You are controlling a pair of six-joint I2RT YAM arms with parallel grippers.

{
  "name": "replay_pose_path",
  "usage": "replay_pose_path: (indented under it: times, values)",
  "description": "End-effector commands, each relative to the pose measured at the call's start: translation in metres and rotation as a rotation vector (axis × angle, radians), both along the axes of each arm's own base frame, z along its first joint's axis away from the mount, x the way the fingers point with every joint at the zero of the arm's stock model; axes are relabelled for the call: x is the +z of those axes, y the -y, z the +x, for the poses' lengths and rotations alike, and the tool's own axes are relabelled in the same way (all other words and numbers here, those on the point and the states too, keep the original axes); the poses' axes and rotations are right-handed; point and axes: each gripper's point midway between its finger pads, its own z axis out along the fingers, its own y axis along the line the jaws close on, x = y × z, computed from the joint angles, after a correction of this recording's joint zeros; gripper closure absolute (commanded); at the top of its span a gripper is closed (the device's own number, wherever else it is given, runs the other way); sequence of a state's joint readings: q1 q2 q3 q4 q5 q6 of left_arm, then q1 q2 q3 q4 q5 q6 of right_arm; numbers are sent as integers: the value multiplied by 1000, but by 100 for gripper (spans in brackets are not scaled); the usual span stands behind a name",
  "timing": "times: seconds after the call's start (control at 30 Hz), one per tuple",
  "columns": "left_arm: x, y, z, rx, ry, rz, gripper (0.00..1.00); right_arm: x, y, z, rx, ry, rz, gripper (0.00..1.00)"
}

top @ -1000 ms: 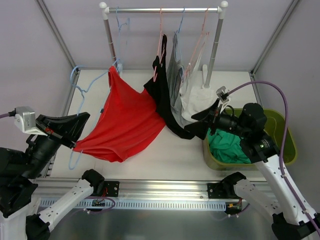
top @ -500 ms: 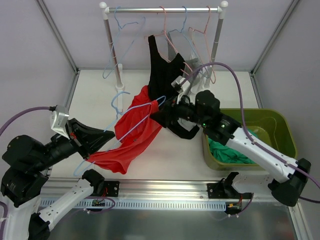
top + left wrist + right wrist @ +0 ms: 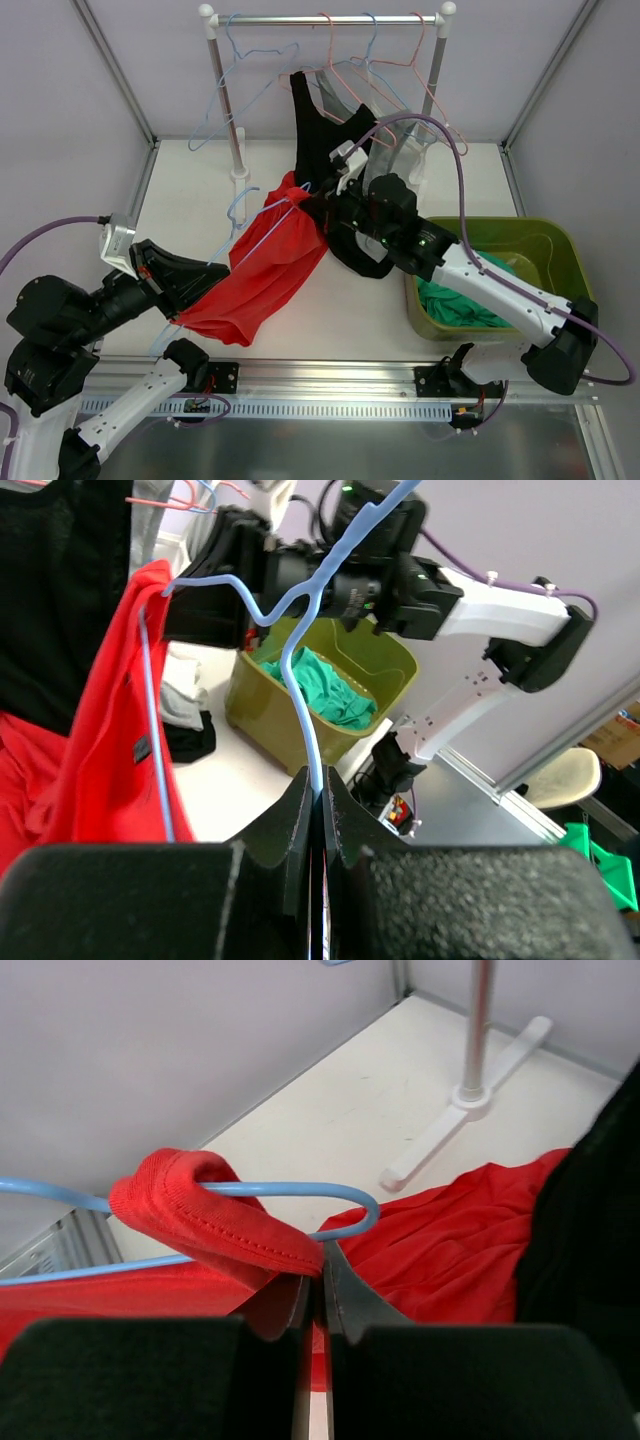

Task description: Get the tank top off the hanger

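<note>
Pinching the hanger (image 3: 302,720) in my left end effector (image 3: 318,792); right end effector (image 3: 318,1272), clamped on the strap (image 3: 205,1215), is edging farther left, strap nearing hanger's end.

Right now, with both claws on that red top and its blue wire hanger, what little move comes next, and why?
Probably the right gripper should draw the red tank top strap off the rounded end of the light blue wire hanger: it pinches that strap, looped over the wire, while the left gripper clamps the hanger.
</note>
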State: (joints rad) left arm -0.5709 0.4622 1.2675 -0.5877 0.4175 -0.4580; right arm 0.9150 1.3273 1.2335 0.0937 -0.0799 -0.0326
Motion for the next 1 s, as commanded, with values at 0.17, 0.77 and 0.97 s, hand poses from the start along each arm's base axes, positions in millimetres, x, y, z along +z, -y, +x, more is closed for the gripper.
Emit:
replay_pose_path:
  times: [0.17, 0.77, 0.97]
  values:
    - [-4, 14, 22, 0, -15, 5, 100, 14, 83, 56, -365, -78, 45, 100]
    - [150, 24, 56, 68, 380, -246, 100, -8, 84, -54, 100, -151, 49, 100]
    - [212, 21, 105, 282, 727, -305, 100, 20, 152, -105, 37, -25, 24, 100]
